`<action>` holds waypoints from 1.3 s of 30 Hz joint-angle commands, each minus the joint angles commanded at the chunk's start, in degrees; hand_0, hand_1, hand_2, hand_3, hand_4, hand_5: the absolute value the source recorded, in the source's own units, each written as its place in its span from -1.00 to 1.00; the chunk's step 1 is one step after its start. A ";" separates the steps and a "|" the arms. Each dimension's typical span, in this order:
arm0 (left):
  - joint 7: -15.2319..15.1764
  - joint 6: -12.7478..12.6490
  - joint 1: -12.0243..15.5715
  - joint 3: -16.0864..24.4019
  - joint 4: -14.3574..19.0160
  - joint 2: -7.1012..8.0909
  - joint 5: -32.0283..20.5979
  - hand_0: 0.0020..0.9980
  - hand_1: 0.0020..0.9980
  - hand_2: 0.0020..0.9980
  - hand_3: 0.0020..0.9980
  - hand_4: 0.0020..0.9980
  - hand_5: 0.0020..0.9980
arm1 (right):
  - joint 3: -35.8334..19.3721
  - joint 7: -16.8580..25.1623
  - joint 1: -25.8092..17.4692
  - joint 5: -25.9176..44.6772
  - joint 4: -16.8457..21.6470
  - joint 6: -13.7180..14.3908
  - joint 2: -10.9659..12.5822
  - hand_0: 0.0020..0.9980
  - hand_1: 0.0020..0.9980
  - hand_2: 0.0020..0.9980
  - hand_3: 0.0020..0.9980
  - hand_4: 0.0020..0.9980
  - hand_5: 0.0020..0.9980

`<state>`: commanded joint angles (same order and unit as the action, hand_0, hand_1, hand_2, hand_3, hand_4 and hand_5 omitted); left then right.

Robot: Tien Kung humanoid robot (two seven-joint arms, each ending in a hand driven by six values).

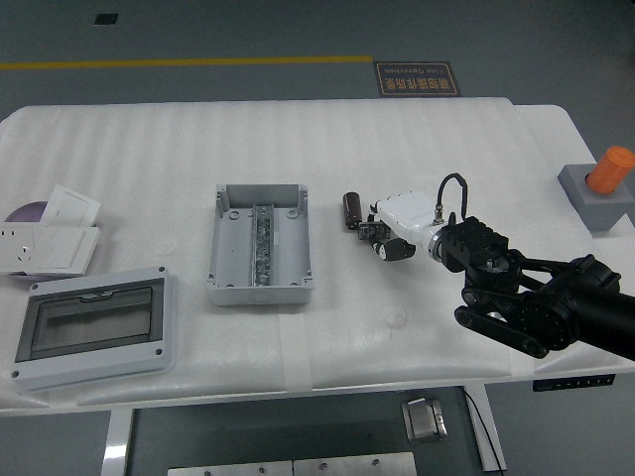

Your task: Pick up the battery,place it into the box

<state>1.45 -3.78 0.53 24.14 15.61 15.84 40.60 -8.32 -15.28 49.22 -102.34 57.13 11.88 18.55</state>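
Reach step in hand: right hand [389, 238] beside battery [350, 210], fingers curled, nothing pinched yet; grasp needed, then carry to box [260, 244].

You get even, bright overhead light: the white tabletop [149, 149] shows no harsh glare, and things on it cast only faint, soft shadows. Focus stays sharp across the view, though the black right arm [556, 302] loses detail in its darkness.

right arm [556, 297]: black, jointed links with open struts
right hand [397, 226]: white casing over the back, small dark fingers [382, 246]
cable [448, 190]: thin, black, looped above the wrist
wrist: silver ring
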 joint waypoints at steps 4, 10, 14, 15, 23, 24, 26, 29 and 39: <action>0.00 -0.02 -0.01 -0.03 -0.01 -0.04 -0.05 0.25 0.30 -0.04 0.19 0.03 -0.02 | -1.07 -0.14 -0.06 -0.20 0.36 -0.01 0.41 0.09 0.17 0.09 0.32 -0.37 -0.58; 0.00 -0.08 0.14 -0.16 -0.14 -0.15 -0.36 0.25 0.30 -0.03 0.19 0.03 -0.02 | -5.52 -1.29 0.02 -1.37 3.28 -0.54 1.19 0.10 0.17 0.08 0.32 -0.35 -0.56; -0.01 -0.11 0.33 -1.98 -0.97 -0.32 -2.30 0.25 0.30 -0.03 0.19 0.03 -0.01 | -10.32 -2.41 -0.44 -3.38 7.30 -0.66 0.62 0.09 0.17 0.08 0.33 -0.33 -0.54; -0.01 -0.13 0.38 -2.47 -1.17 -0.34 -2.80 0.25 0.30 -0.03 0.19 0.03 -0.01 | -11.38 -2.63 -0.62 -3.81 8.21 -0.62 0.42 0.09 0.17 0.08 0.33 -0.33 -0.54; -0.09 -0.22 0.86 -5.23 -2.25 -0.20 -5.91 0.25 0.30 -0.03 0.19 0.03 -0.01 | -16.97 -4.16 -3.08 -4.96 15.35 -0.32 -2.65 0.10 0.17 0.08 0.34 -0.31 -0.54; -0.10 -0.22 0.85 -5.30 -2.29 -0.20 -6.01 0.25 0.30 -0.03 0.19 0.03 -0.01 | -16.66 -4.35 -3.19 -4.94 15.67 -0.38 -3.16 0.10 0.17 0.08 0.34 -0.31 -0.54; -0.11 -0.22 0.82 -5.37 -2.30 -0.19 -6.07 0.25 0.30 -0.03 0.19 0.03 -0.01 | -15.78 -4.62 -3.42 -4.80 15.87 -0.19 -4.41 0.09 0.18 0.10 0.35 -0.17 -0.45; -0.10 -0.21 0.79 -5.46 -2.30 -0.17 -6.11 0.25 0.30 -0.03 0.19 0.03 -0.01 | -14.33 -4.94 -3.81 -4.70 15.40 -0.12 -6.46 0.09 0.18 0.10 0.35 -0.17 -0.45; 0.12 0.01 0.78 -5.93 -2.36 -0.12 -6.12 0.25 0.30 -0.03 0.19 0.03 -0.01 | -11.05 -5.44 -4.36 -4.56 13.92 -0.48 -7.82 0.63 0.65 0.84 0.96 0.44 -0.20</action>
<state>1.58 -3.77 1.31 18.21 13.24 15.71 34.49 -19.37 -20.72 44.85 -106.90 71.05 11.40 10.73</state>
